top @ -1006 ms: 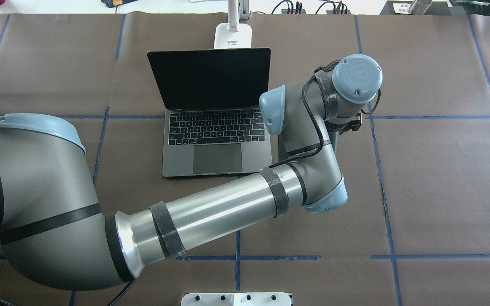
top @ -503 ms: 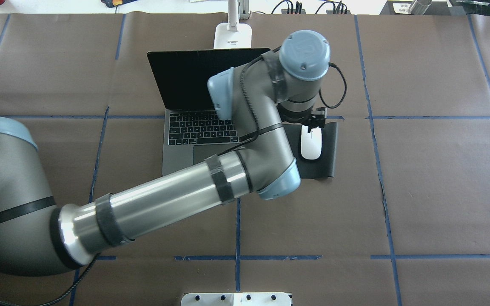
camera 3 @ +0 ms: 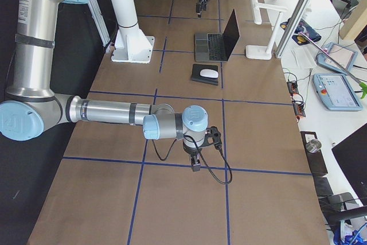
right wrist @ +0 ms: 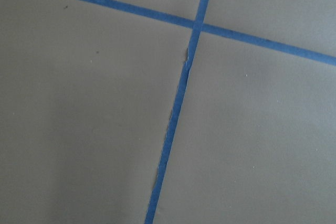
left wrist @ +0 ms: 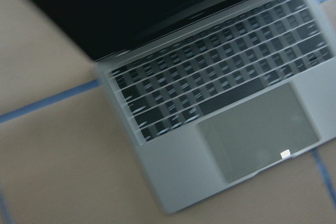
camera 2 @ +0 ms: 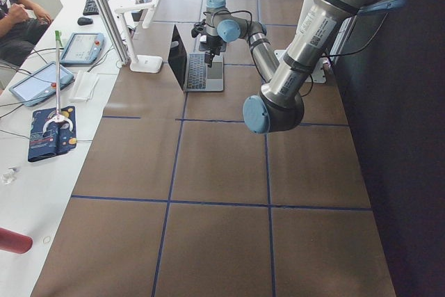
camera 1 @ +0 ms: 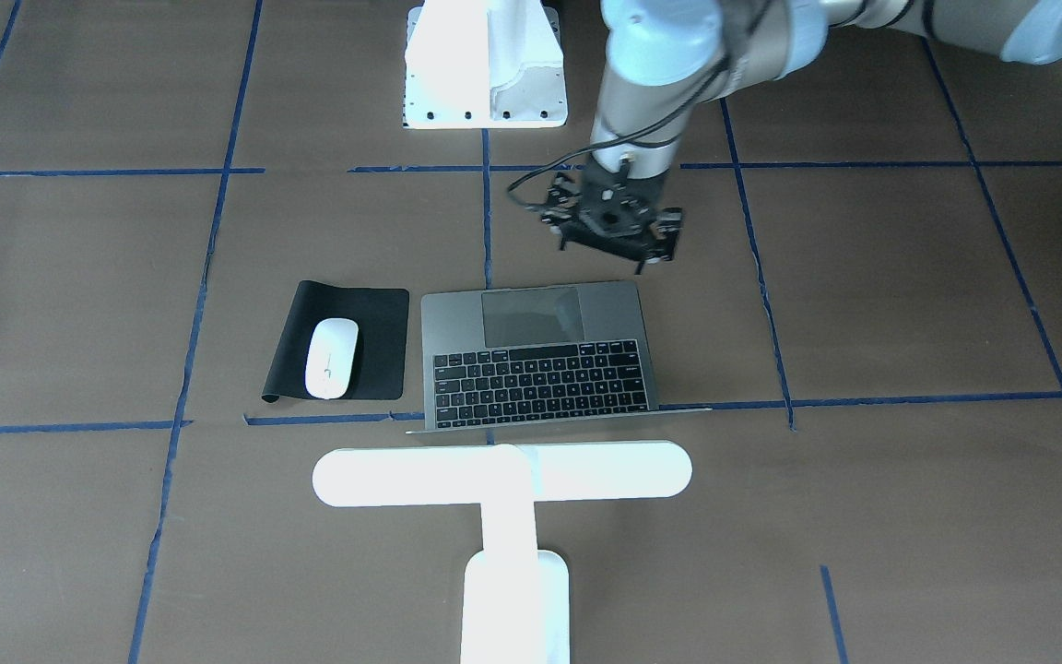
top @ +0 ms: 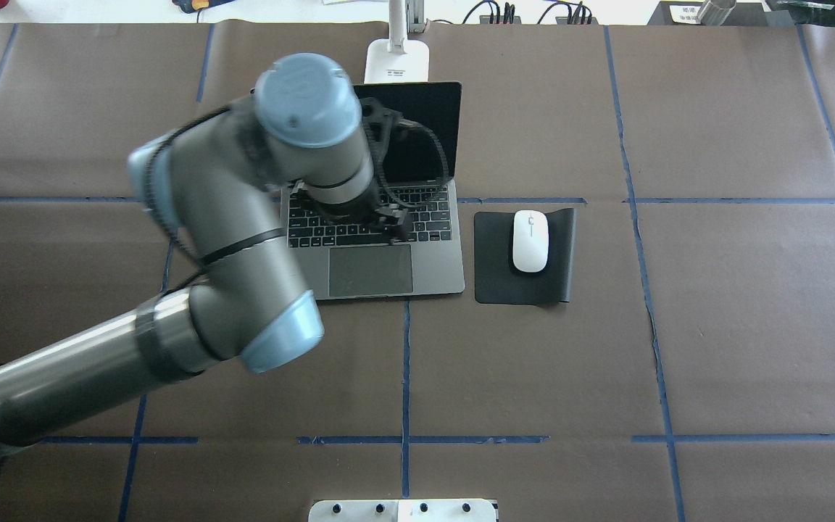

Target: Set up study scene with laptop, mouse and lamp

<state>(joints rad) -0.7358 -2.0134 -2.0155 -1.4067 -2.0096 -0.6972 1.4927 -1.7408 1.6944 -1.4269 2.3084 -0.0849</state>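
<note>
From the front-facing view, the laptop (camera 1: 536, 355) sits open in the middle of the surface (camera 1: 863, 304), with its keyboard toward the robot. The mouse (camera 1: 331, 357) lies on a black mat (camera 1: 383, 341) just beside the laptop, on the robot's right. The lamp (camera 1: 503, 475) stands behind the screen, its bar running along the lid's top edge. The left gripper (camera 1: 612, 221) hangs in the air near the trackpad end. No object shows in it, and its fingers are spread.

From overhead, the same gripper (top: 388, 221) sits above the keyboard, and the arm covers part of the screen. The mouse (top: 530, 241) is well apart from it.

In the left side view, the lamp's (camera 2: 142, 33) base is close behind the upright lid (camera 2: 177, 57).

In the right side view, the right gripper (camera 3: 195, 164) hangs over bare surface, far from all three things. Its fingers are spread.

The left wrist camera looks down on blurred keys and the trackpad (left wrist: 257, 129). The right wrist camera shows only blue tape (right wrist: 178, 108).

All three pieces look to be in place. What remains is probably to take the left arm away cleanly. It should rise before it travels, keeping above the lid and away from the lamp's bar, so that nothing gets knocked.
</note>
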